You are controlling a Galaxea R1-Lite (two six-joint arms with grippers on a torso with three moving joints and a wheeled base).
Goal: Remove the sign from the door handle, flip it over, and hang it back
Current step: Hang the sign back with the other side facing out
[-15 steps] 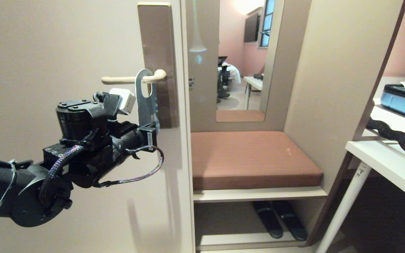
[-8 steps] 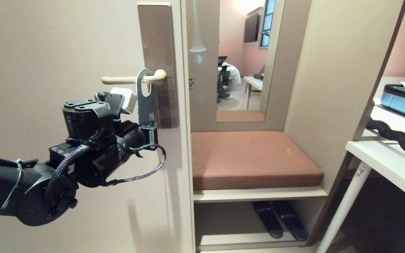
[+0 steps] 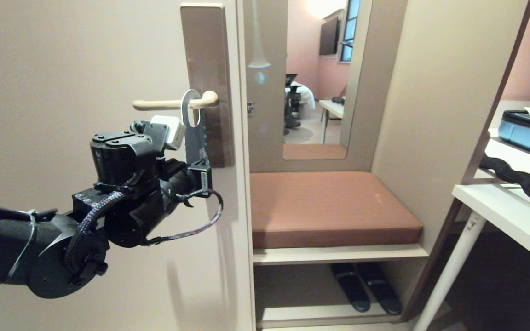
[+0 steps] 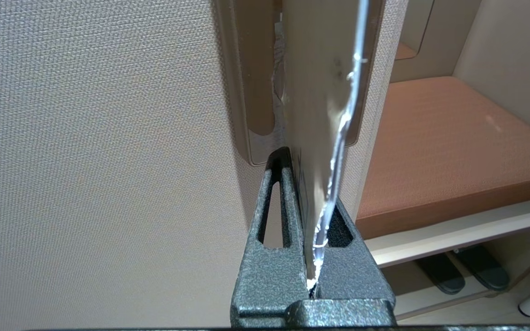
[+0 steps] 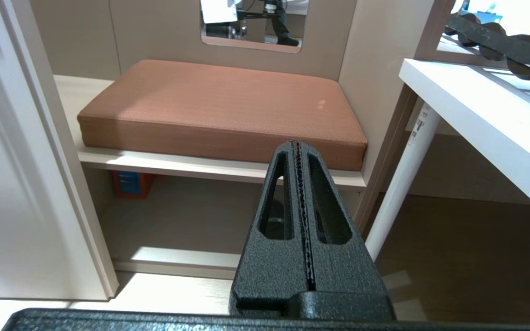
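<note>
The left pincer [image 3: 203, 162] is squeezed tight on the bottom edge of the sign [image 3: 194, 133]. The sign hangs by its hole on the door handle [image 3: 173, 104], in front of the brown plate [image 3: 207, 55] on the door [image 3: 62, 69]. We see the sign almost edge-on. The right pincer [image 5: 298, 151] is closed with nothing in it. It points at the brown cushion [image 5: 219, 105], well away from the door.
</note>
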